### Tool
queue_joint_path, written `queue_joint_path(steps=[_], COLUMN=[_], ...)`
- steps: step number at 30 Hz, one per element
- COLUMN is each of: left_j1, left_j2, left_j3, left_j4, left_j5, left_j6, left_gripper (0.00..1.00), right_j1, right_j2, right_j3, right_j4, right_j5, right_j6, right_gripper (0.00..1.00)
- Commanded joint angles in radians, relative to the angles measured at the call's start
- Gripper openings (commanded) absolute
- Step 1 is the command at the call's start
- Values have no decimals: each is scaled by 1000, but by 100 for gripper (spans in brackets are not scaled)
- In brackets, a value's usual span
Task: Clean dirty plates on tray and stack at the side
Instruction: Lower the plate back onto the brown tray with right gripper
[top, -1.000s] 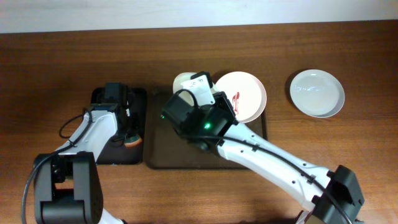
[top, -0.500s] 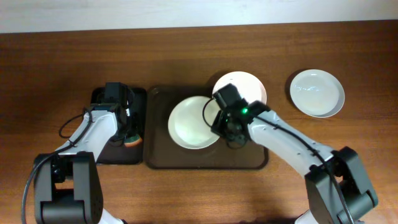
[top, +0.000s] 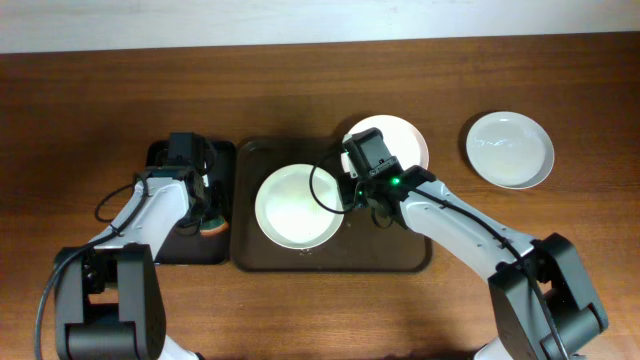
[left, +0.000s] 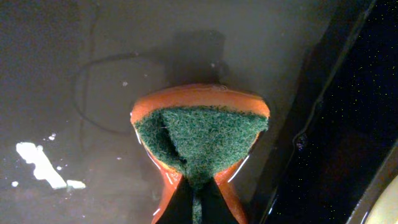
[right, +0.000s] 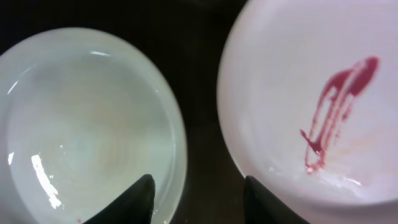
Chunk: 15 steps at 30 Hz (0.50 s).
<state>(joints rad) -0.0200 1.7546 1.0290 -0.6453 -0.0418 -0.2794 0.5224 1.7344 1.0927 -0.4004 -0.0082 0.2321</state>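
A pale bluish-white plate lies flat on the left half of the dark brown tray, its centre free of red. A white plate with a red smear sits at the tray's back right corner. My right gripper hovers over the gap between these two plates, open and holding nothing. One finger is over each plate's rim. A third plate rests on the table at the right. My left gripper is shut on an orange and green sponge.
A small black tray lies left of the brown tray, under my left gripper and the sponge. Water drops and glare show on its floor. Bare wooden table surrounds both trays, and a pale wall edge runs along the back.
My right gripper has set the pale plate down on the tray's left half and opened, letting it go. The left arm and sponge have not moved.
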Motion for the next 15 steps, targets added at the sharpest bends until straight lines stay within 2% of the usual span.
queue_joint_path(steps=[1,7,10,13,15], left_j1=[3,3,3,3,3], left_j2=[14,14,14,14,14], left_j3=[-3,-3,-3,-3,-3], left_j4=[0,-3,-3,-3,-2], left_j5=[1,44,46,46,45], left_j6=[15,15,15,15,16], left_gripper=[0,0,0,0,0], right_j1=[1,0,0,1,1], right_j2=[67,174,187,187,187], right_j3=[-3,-3,-3,-3,-3], right_j4=[60,182,193,173,159], right_j5=[-91,-84,-66,-67,-71], right_j6=[-71,-71,-67,-40,-1], right_gripper=[47,48,43,13,4])
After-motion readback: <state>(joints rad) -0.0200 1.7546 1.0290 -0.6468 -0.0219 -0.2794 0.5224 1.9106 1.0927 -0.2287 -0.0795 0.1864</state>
